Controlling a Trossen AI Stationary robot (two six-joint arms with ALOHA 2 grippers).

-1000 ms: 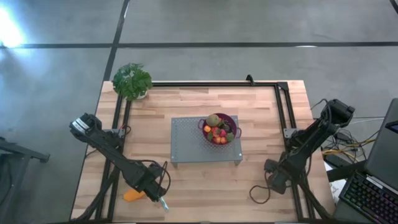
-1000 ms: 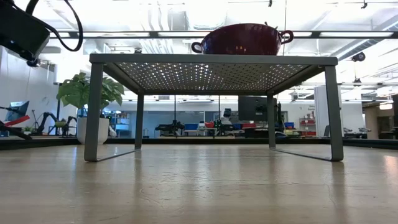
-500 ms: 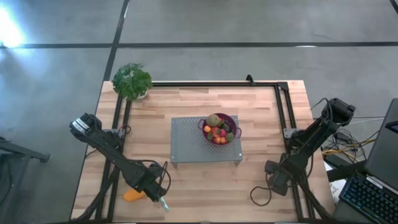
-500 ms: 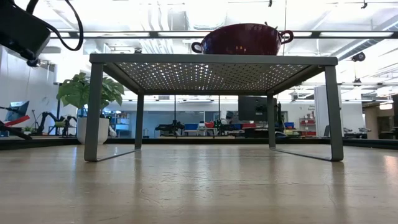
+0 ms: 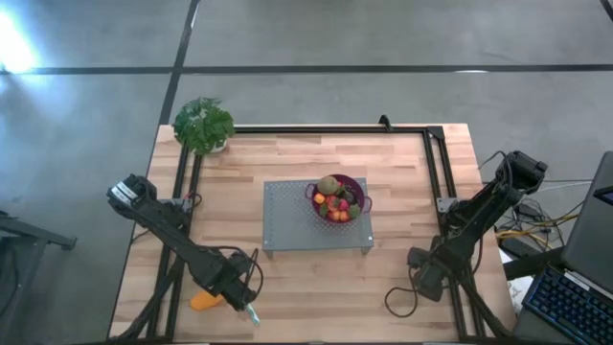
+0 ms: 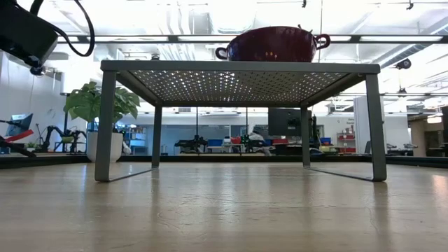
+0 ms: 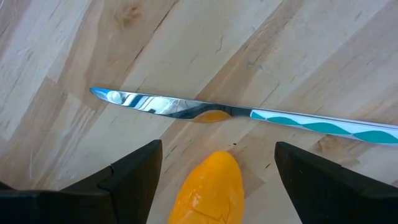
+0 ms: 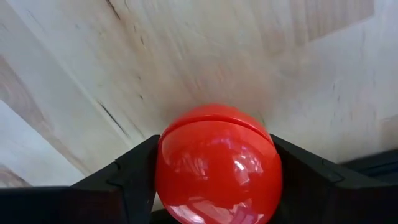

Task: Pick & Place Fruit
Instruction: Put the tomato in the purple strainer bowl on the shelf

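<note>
A dark red bowl (image 5: 338,199) of small fruit pieces stands on a grey perforated metal stand (image 5: 287,216) at the table's middle. An elongated orange fruit (image 7: 208,193) lies on the wood near the front left corner. My left gripper (image 7: 214,155) points down over it, open, with a finger on either side and clear of it. My right gripper (image 8: 214,149), near the front right, is shut on a shiny red ball (image 8: 217,165). In the high view the gripper (image 5: 421,280) hides the ball. My right gripper pinches the red ball between its two fingers, which lie against the ball's two opposite sides (image 8: 166,168). The fingers (image 8: 134,177) come from above, pointing steeply down. Whether the ball rests on the table, I cannot tell.
A slim knife (image 7: 249,112) with a light, teal-patterned handle lies flat on the wood just right of the orange fruit. A potted green plant (image 5: 203,125) stands at the far left corner. Dark frame rails run along the table's left, far and right sides.
</note>
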